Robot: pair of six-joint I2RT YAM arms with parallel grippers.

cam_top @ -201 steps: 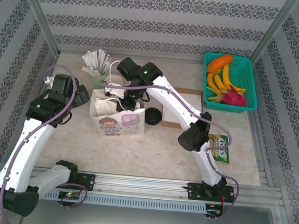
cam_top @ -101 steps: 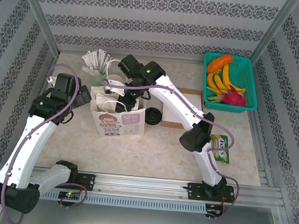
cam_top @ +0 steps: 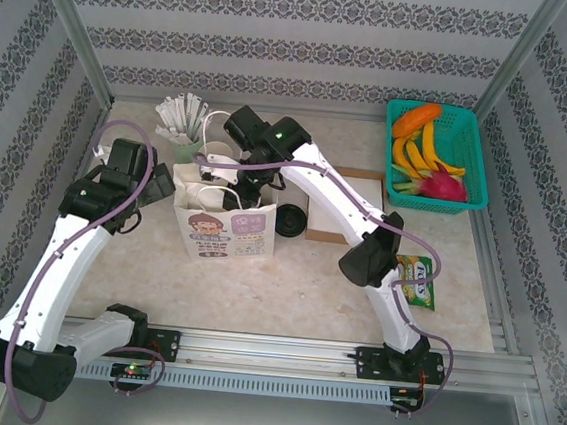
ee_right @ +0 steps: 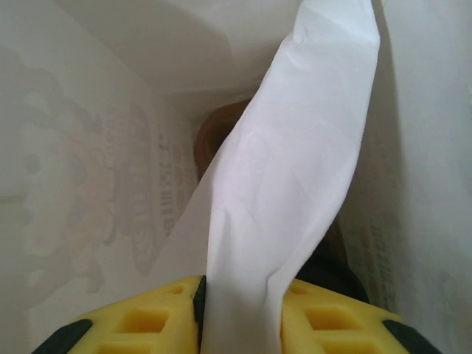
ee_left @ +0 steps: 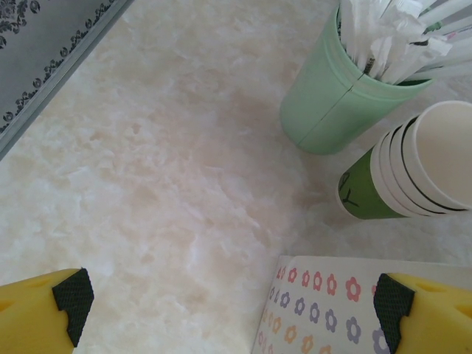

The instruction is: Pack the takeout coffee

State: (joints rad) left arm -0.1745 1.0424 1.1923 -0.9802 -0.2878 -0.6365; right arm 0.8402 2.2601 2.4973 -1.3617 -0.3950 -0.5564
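The takeout coffee (cam_top: pixel 290 219) stands on the table just right of the bag, its round black lid facing up. The white paper bag (cam_top: pixel 224 225) with a cartoon face stands open between the arms. My right gripper (cam_top: pixel 213 172) reaches into the bag's opening. In the right wrist view this gripper (ee_right: pixel 243 313) is shut on a piece of white paper, and dark shapes show deep inside the bag. My left gripper (cam_top: pixel 158 186) is open beside the bag's left side. In the left wrist view it (ee_left: pixel 230 310) holds nothing, with the flower-printed bag side (ee_left: pixel 324 310) between its fingers.
A pale green cup of white sticks (ee_left: pixel 343 92) and a stack of cream paper cups (ee_left: pixel 417 166) stand behind the bag. A teal basket of fruit (cam_top: pixel 466 162) sits at the back right, a white-and-brown board (cam_top: pixel 352 207) beside the coffee, a green packet (cam_top: pixel 416 281) near the right arm.
The right gripper has barely moved and the bag looks about the same. The left arm has shifted a little toward the back.
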